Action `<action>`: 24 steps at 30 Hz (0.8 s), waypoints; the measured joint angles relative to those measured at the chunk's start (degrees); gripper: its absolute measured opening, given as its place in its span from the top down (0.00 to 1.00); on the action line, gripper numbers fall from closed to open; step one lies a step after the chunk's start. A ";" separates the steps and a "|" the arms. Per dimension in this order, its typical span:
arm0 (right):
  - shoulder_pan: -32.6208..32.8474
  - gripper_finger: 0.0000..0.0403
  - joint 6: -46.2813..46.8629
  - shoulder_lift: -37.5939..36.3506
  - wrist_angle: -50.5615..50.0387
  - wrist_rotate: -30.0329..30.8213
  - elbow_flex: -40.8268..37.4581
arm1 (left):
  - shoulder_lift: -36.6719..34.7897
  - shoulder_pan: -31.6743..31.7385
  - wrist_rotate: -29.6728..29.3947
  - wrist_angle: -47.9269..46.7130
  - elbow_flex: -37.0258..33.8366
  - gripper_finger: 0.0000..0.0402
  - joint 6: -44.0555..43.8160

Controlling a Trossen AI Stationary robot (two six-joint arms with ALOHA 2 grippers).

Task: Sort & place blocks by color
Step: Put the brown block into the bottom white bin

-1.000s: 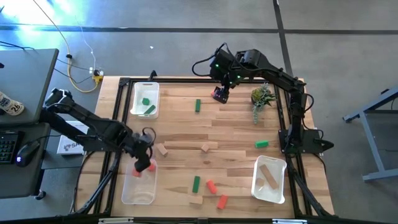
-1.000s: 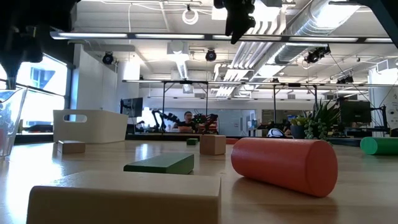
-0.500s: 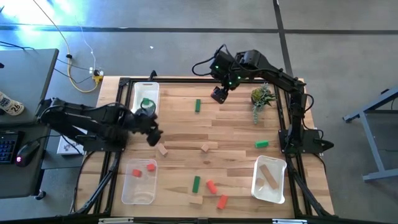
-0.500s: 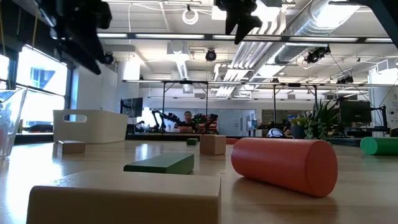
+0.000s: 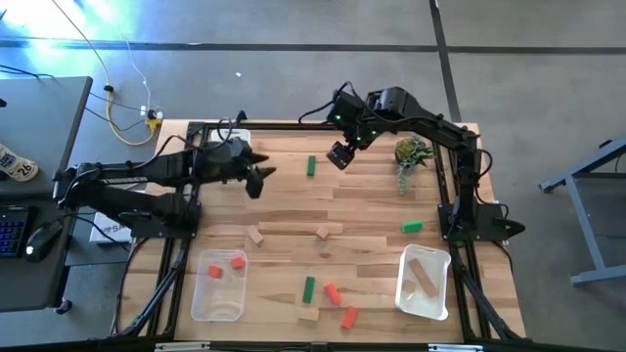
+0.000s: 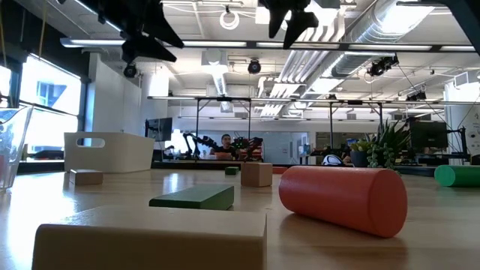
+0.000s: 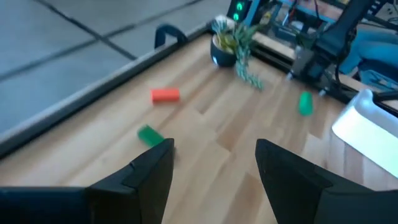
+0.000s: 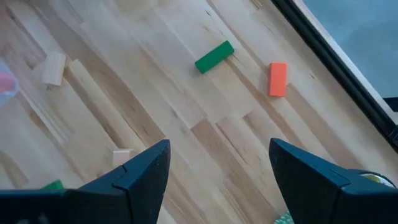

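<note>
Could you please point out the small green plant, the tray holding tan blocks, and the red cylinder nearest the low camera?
Green plant (image 5: pixel 412 154), high view, leaves.
Tan-block tray (image 5: pixel 405 299), high view, rim.
Red cylinder (image 6: pixel 341 199), low view, side.

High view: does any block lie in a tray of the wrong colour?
Nothing stands out. The lower-left tray holds only red blocks, the lower-right tray only tan blocks. The left arm hides most of the upper-left tray.
</note>
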 joint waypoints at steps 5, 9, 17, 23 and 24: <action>1.48 0.35 3.32 0.07 0.02 0.51 0.00 | 0.00 3.48 2.12 2.25 0.00 0.47 4.85; 3.03 0.35 7.38 0.09 0.02 0.93 0.00 | 0.00 5.65 2.41 3.10 0.00 0.47 8.07; 6.16 0.35 17.05 0.11 0.02 5.36 0.00 | 0.00 10.34 2.38 3.34 0.00 0.47 13.31; 9.71 0.35 22.68 0.11 0.02 8.49 0.00 | 0.00 13.45 2.61 3.33 0.00 0.47 13.78; 10.42 0.35 23.64 0.11 0.02 9.32 0.00 | 0.01 13.83 2.61 3.27 0.00 0.47 13.83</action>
